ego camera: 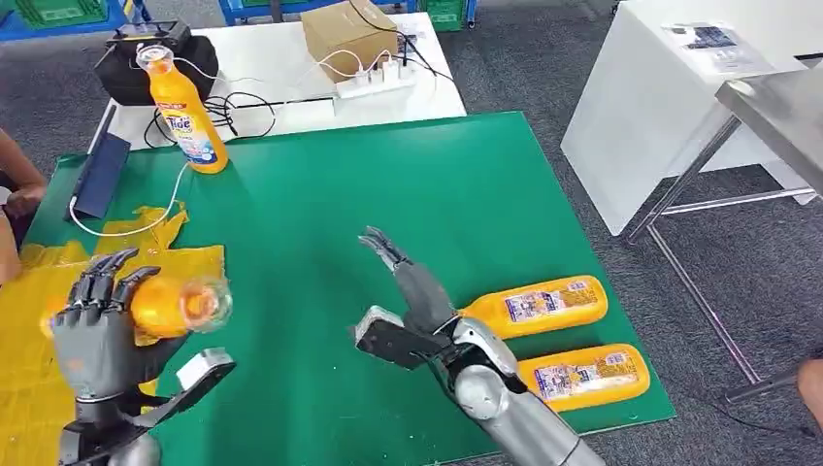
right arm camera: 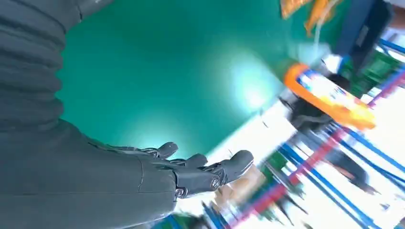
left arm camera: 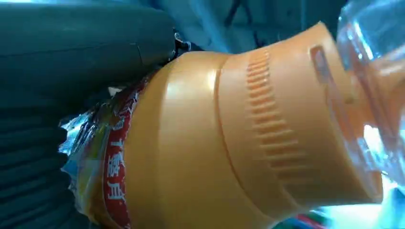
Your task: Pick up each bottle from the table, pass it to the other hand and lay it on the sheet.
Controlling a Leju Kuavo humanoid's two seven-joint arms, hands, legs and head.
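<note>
Orange bottle [ego camera: 160,306] sits gripped in your left hand [ego camera: 97,335] above the yellow sheet [ego camera: 29,388]; right hand [ego camera: 412,291] is spread, empty. Lay it down next.

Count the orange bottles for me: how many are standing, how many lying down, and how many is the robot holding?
Standing on the table: 1
Lying on the green mat: 2
Held in the left robot hand: 1
Total: 4 orange bottles

Two silver metal arms end in dark grey jointed hands, left hand [ego camera: 102,325] and right hand [ego camera: 412,301], wrists apparently sheathed in ribbed grey covers.
</note>
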